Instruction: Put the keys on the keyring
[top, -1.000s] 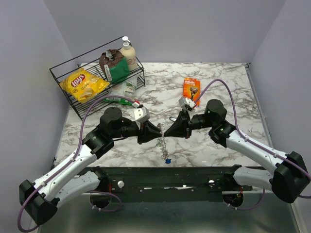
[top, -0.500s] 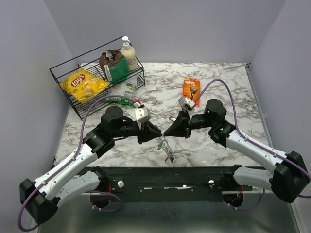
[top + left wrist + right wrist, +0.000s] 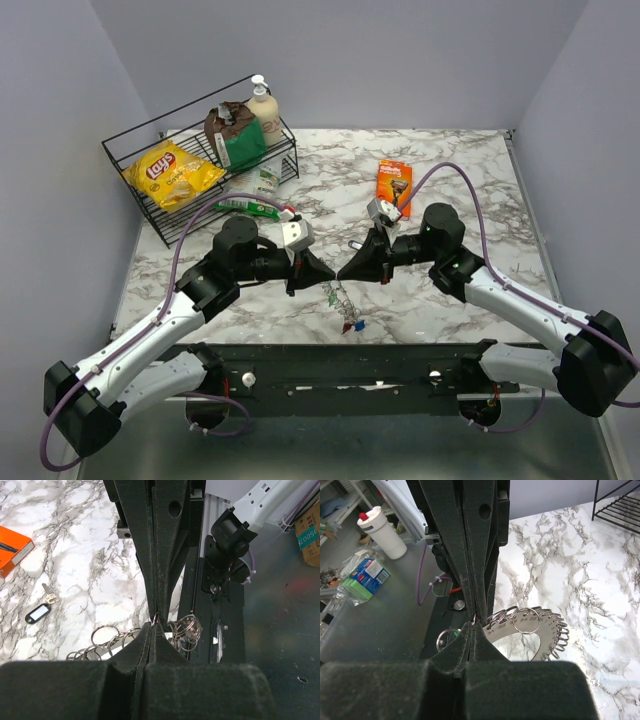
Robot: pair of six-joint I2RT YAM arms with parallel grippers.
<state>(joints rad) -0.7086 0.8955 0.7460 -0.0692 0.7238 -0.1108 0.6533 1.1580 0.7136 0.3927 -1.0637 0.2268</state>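
Above the table's near edge, my left gripper (image 3: 326, 278) (image 3: 152, 626) and my right gripper (image 3: 342, 276) (image 3: 473, 626) meet tip to tip. Both are shut on one small split ring of the keyring (image 3: 338, 297). In the right wrist view the keyring (image 3: 535, 630) is a flat silver numbered piece fringed with small rings. In the left wrist view more of its rings (image 3: 187, 630) fan out on both sides of my fingertips. Keys (image 3: 352, 324) with red and blue heads dangle below the bundle, and a green speck shows higher up.
A loose key with a black tag (image 3: 37, 614) lies on the marble beyond the grippers. An orange box (image 3: 394, 184) sits behind the right arm. At the back left stands a wire basket (image 3: 140, 205) with a chip bag and a bottle, with a white-and-green bag (image 3: 247, 207) in front of it.
My left gripper has closed on the ring that the right gripper holds. The hanging bundle has swung and bunched up, and the keys have shifted slightly right.
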